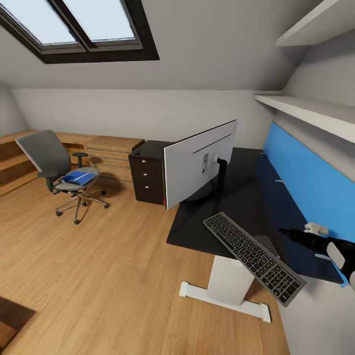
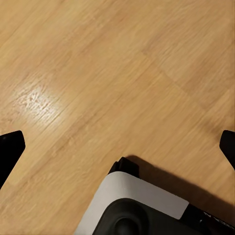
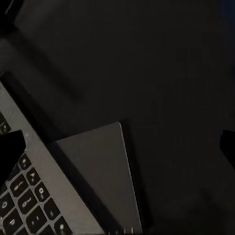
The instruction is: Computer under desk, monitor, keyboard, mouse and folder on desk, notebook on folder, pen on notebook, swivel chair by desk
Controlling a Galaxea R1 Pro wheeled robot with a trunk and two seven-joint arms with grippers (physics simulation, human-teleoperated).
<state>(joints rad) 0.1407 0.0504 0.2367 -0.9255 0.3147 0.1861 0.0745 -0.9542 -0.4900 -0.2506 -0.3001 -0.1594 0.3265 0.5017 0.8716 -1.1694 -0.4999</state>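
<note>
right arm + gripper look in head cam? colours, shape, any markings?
The right arm is glossy black and tapers to a narrow black right gripper, with a white rounded panel near the wrist. No cables or markings are visible. In the right wrist view the fingertips are plain black.

Blue folder [image 1: 79, 177] lies on the grey swivel chair [image 1: 54, 162]; keyboard [image 1: 254, 256] overhangs the desk [image 1: 246, 197] beside the monitor [image 1: 197, 162].

No legible text or labels anywhere.

Sloped grey-white walls; black-framed skylight [image 1: 81, 24]; light plank floor [image 1: 98, 276]; low wooden cabinets [image 1: 111, 148]; white wall shelves [image 1: 315, 111].
</note>
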